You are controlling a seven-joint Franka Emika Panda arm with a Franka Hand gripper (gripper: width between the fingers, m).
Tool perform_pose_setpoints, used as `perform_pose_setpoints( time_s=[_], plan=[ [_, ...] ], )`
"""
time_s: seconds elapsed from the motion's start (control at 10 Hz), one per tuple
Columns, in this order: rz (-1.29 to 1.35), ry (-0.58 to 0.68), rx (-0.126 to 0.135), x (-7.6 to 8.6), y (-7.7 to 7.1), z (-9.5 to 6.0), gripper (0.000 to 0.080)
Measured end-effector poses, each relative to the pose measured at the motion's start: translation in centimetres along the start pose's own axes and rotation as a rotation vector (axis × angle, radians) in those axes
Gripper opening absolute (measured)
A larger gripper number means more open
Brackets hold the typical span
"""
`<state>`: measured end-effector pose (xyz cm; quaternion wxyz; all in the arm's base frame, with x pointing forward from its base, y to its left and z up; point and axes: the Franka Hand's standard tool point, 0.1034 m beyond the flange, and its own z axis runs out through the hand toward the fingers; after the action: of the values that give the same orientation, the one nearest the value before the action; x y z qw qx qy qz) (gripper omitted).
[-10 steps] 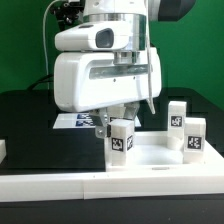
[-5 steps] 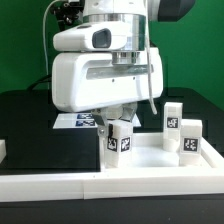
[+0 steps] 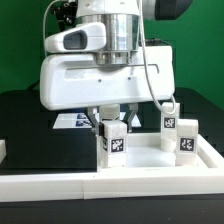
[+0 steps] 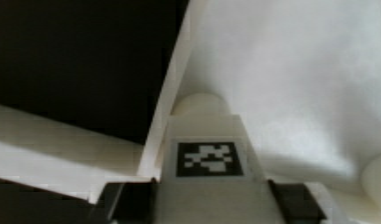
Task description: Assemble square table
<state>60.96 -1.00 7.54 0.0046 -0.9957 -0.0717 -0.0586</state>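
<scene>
Gripping a short chunky white plastic leg point(image 3: 114, 141), the two-finger gripper point(image 3: 113, 122) of the white Franka arm has its jaws closed on the leg's two sides. In the wrist view the dark fingers point(image 4: 121, 199) sit flush against both flanks of that leg point(image 4: 210, 140), with its black-and-white square tag point(image 4: 208, 157) between them and its rounded tip pointing away from the camera.

In the exterior view the held leg stands upright, tag facing the camera, at the near corner of the large flat white square tabletop point(image 3: 150, 156) that lies on the exterior view's right. Whether its lower end is seated in the top or merely resting on it cannot be told, since the foot is hidden behind the long white rail point(image 3: 110, 184) that runs across the foreground.

Two more white tagged legs stand upright on the exterior view's right: one point(image 3: 186, 139) near the tabletop's right edge, another point(image 3: 169, 119) just behind it and partly hidden by the arm's body. They are well apart from the held leg.

Behind the gripper, on the black table surface point(image 3: 40, 135), lies the marker board point(image 3: 76, 120), mostly covered from view by the arm. A small white piece point(image 3: 3, 150) shows at the left edge of the exterior view.
</scene>
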Motion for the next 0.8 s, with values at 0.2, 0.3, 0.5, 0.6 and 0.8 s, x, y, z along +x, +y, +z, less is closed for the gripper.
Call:
perform_pose_setpoints(
  time_s=[0.2, 0.3, 0.5, 0.6, 0.8],
  plan=[
    [0.253, 0.002, 0.008, -0.1, -0.3, 0.1, 0.0292],
    [0.333, 0.003, 0.011, -0.1, -0.2, 0.1, 0.0292],
    [0.483, 0.003, 0.015, -0.1, -0.5, 0.1, 0.0292],
    [0.553, -0.002, 0.013, -0.1, -1.0, 0.2, 0.0293],
    [0.649, -0.004, 0.006, -0.1, -1.3, 0.2, 0.0298]
  ],
)
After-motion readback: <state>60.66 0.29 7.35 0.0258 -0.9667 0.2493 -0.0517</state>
